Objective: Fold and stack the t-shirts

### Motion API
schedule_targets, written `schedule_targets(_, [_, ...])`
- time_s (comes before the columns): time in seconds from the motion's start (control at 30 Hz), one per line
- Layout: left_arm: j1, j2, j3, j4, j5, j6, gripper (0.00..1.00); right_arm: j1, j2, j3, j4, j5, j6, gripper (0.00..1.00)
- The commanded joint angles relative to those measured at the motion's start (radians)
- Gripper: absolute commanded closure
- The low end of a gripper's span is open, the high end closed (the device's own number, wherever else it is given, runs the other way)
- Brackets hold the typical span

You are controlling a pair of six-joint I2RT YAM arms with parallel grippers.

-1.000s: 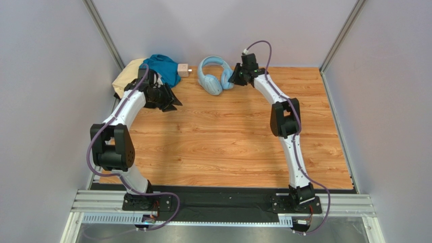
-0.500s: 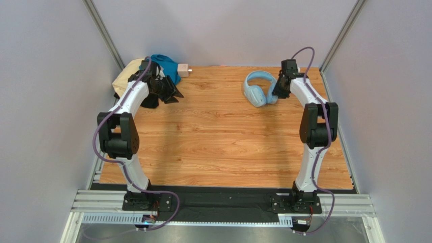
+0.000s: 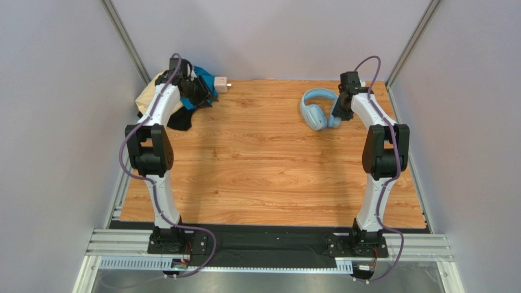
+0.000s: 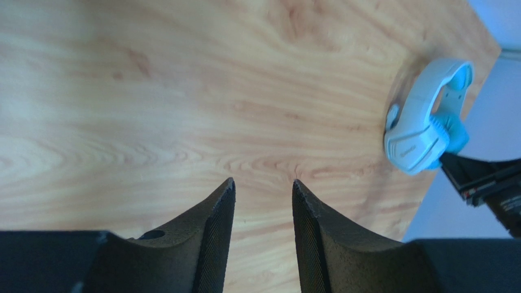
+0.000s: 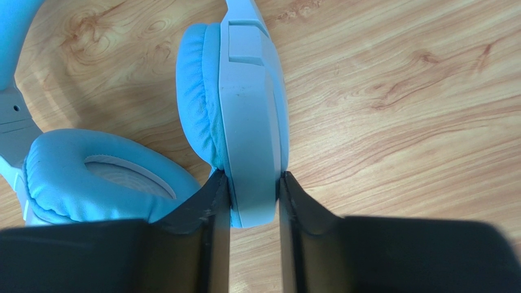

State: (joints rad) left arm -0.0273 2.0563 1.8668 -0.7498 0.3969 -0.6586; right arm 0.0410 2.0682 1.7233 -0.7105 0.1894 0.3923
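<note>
The t-shirts lie in a heap at the back left corner: the teal-blue one [image 3: 206, 80] on top, the pale tan one [image 3: 147, 94] under it by the wall, the black one [image 3: 180, 119] at the front. My left gripper [image 3: 206, 96] hovers over the heap's right side, open and empty [image 4: 263, 183], with bare wood between its fingers. No shirt shows in either wrist view. My right gripper [image 3: 338, 113] is shut on an earcup [image 5: 254, 177] of the light-blue headphones [image 3: 318, 108] at the back right.
A small pink cube [image 3: 221, 84] sits just right of the heap at the back wall. The headphones [image 4: 425, 125] also show far off in the left wrist view. Frame posts and grey walls enclose the wooden table [image 3: 263, 165].
My right gripper dragged the headphones from the back middle to the back right. My left gripper moved back over the heap; the black shirt now lies at the heap's front.
</note>
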Motion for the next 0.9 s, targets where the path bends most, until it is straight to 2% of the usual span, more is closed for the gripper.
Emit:
schedule_targets(0.0, [0.021, 0.042, 0.114, 0.055, -0.044, -0.015, 0.52, -0.004, -0.082, -0.001, -0.05, 0.01, 0.003, 0.62])
schedule_targets(0.17, [0.012, 0.111, 0.193, 0.076, -0.009, -0.068, 0.51, -0.021, -0.122, -0.068, -0.052, 0.002, -0.006, 0.42])
schedule_targets(0.3, [-0.026, 0.188, 0.274, 0.092, -0.006, -0.09, 0.51, -0.024, -0.14, -0.085, -0.066, -0.011, -0.007, 0.4])
schedule_targets(0.33, [-0.048, 0.2, 0.284, 0.101, -0.019, -0.084, 0.51, -0.024, -0.146, -0.088, -0.067, -0.018, -0.009, 0.38])
schedule_targets(0.37, [-0.057, 0.231, 0.296, 0.101, -0.027, -0.076, 0.51, -0.024, -0.164, -0.091, -0.067, -0.019, -0.006, 0.3])
schedule_targets(0.43, [-0.083, 0.271, 0.336, 0.099, -0.047, -0.062, 0.51, -0.024, -0.181, -0.096, -0.067, -0.039, -0.003, 0.29])
schedule_targets(0.47, [-0.091, 0.319, 0.351, 0.101, -0.058, -0.061, 0.52, -0.027, -0.204, -0.096, -0.067, -0.051, -0.003, 0.25])
schedule_targets(0.57, [-0.118, 0.378, 0.388, 0.154, -0.078, -0.079, 0.52, -0.027, -0.255, -0.105, -0.066, -0.119, 0.017, 0.25])
schedule_targets(0.7, [-0.152, 0.381, 0.413, 0.246, -0.208, -0.026, 0.51, -0.029, -0.388, -0.175, -0.046, -0.174, 0.036, 0.25])
schedule_targets(0.87, [-0.154, 0.403, 0.46, 0.334, -0.328, -0.01, 0.5, -0.029, -0.467, -0.277, -0.027, -0.257, 0.051, 0.24])
